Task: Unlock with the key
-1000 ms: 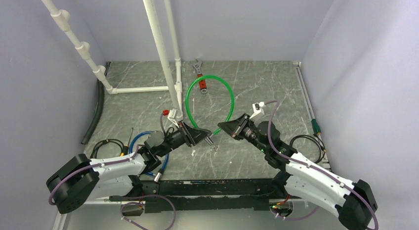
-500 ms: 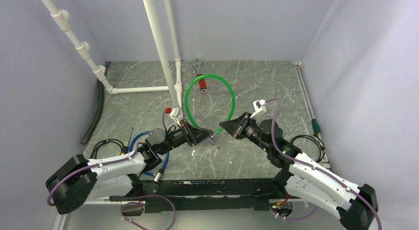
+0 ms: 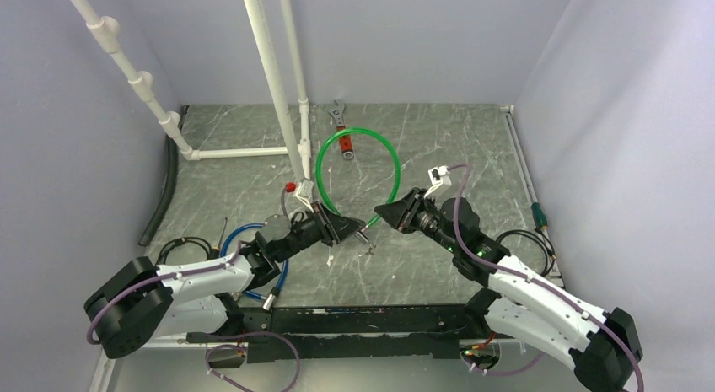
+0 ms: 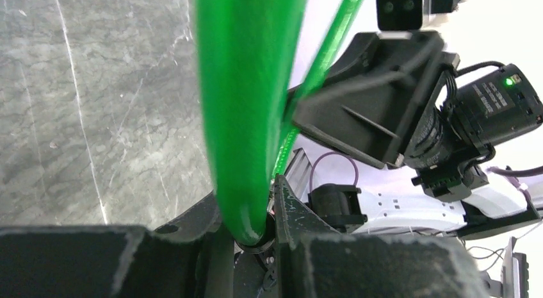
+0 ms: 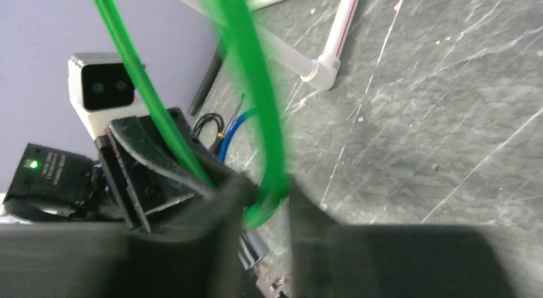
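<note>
The green cable [image 3: 396, 169] arches over the middle of the table. My left gripper [image 3: 347, 227] is shut on its lock end, where the cable [image 4: 246, 118] enters a black collar [image 4: 259, 239] between my fingers. A silver lock cylinder [image 5: 253, 248] pokes out below. My right gripper [image 3: 381, 215] faces the left one. Its fingers stand slightly apart, one on each side of the cable [image 5: 266, 150], in a blurred view. The key [image 3: 368, 249] is a tiny silvery piece under the lock end [image 5: 272, 285]. I cannot tell whether it sits in the lock.
White pipes [image 3: 274, 80] rise at the back left. A red-handled wrench [image 3: 344, 143] lies inside and behind the loop. A blue cable [image 3: 244, 233], a black hose [image 3: 164, 190] and black wire coils [image 3: 527, 240] lie at the sides.
Both grippers have stayed in much the same place, and they still meet at the green cable's lock end. The right wrist has tilted a little.
</note>
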{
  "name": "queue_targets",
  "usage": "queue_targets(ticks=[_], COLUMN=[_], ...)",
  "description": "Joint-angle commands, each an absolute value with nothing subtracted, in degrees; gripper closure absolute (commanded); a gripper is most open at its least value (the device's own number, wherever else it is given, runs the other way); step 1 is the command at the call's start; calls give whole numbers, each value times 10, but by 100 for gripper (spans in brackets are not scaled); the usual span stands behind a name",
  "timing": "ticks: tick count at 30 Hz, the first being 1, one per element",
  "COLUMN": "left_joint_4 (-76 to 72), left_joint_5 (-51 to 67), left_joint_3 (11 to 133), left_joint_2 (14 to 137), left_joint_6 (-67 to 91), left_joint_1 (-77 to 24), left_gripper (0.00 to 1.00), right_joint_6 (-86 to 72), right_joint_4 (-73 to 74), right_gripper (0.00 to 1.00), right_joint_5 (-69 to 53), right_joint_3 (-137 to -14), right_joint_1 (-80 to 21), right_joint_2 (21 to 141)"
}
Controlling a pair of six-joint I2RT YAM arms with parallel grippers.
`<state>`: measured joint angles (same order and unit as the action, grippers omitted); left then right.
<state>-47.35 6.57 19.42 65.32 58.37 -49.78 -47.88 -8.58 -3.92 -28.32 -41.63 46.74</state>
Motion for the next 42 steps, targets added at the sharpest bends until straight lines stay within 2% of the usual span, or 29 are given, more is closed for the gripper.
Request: queue_targets(ticks=[1,2,3,5,8,10,14,18,23,29,42], left_joint_4=[-505,-519,-525,-529,-527,-521,-524,-544,-529,-557,-638], left_joint_5=[2,2,1,1,2,1,2,2,-30,-51,-40], left_joint_3=[224,223,222,220,217,215,217,209,203,189,183], left_joint_2=[683,691,698,706,709,709,715,733,747,787,860], left_joint_6=[583,587,592,600,609,613,617,633,663,690,716], left_joint_1=[-481,-480,-477,-475,-472,-471,-471,-470,-471,-471,-471], left_gripper=[100,100,100,100,100,100,100,100,100,100,100], right_joint_6=[-448,-446,-443,-428,-392,-358,-300,-302,-301,-294,-295], right_joint_4=[-89,-67,-37,3,44,45,18,-50,-88,-85,-144], right_gripper=[59,42,30,22,18,18,33,37,36,36,49], right_joint_5=[-90,-80,-66,-36,-20,-44,-142,-187,-126,20,69], right_joint_3=[-280,-281,-281,-281,-274,-262,-236,-205,-208,-243,-287], right_joint_1=[-420,-421,-421,-421,-420,-420,-421,-428,-475,-566,-578], right_joint_2=[439,434,425,400,355,328,329,365,423,511,646])
